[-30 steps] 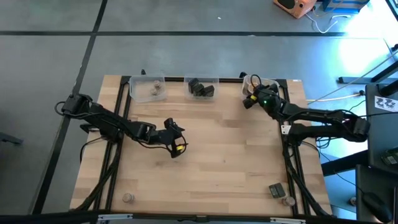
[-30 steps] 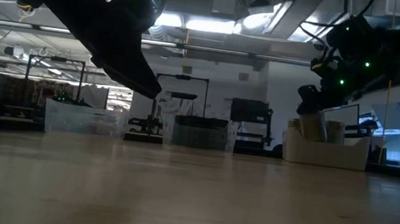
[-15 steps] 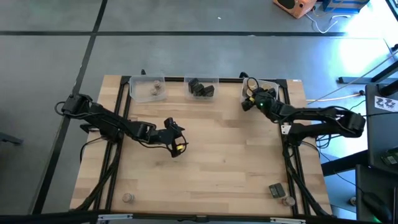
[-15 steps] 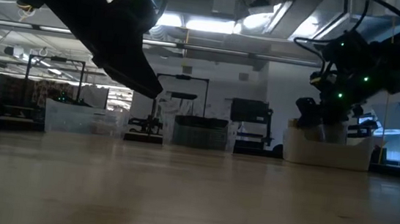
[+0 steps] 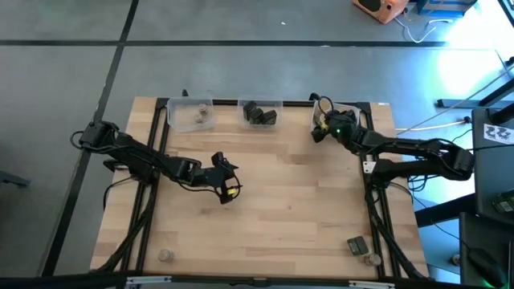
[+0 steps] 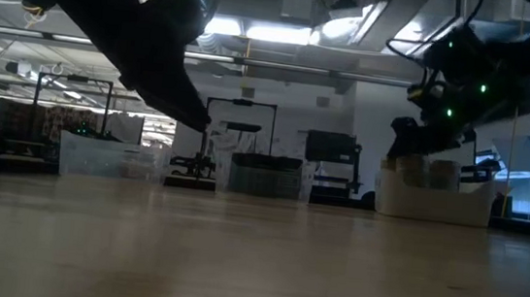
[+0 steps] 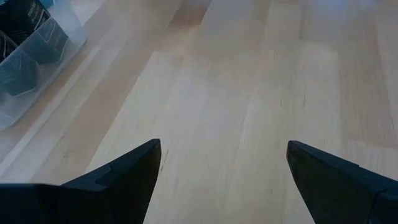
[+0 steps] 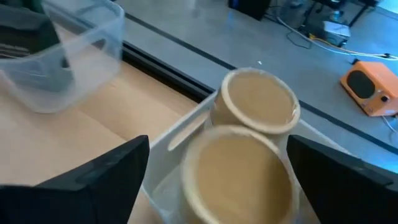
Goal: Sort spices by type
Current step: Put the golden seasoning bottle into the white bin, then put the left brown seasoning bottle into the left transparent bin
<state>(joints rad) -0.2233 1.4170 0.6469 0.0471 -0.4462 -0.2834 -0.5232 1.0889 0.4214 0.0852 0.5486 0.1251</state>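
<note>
Three tubs line the table's far edge. The left tub (image 5: 191,114) holds brownish round jars, the middle tub (image 5: 261,112) dark blocks, and the white right tub (image 5: 341,112) tan cylinders with pale tops. My right gripper (image 5: 320,130) is open just above the white tub's near left corner. In the right wrist view its fingers stand on either side of the nearer tan cylinder (image 8: 236,168), which stands upright in the tub beside a second one (image 8: 258,102). My left gripper (image 5: 227,186) hangs open over bare wood left of the table's middle, nothing between its fingers (image 7: 130,168).
Loose spices lie near the table's near edge: a round jar (image 5: 165,255) at the left, a dark block (image 5: 357,245) and a round jar (image 5: 371,259) at the right. Bare wood spreads between these and the tubs.
My right gripper, carrying a tan cylinder, dipped into the white tub, let it go and rose a little. The cylinder now stands in the tub next to the other one.
</note>
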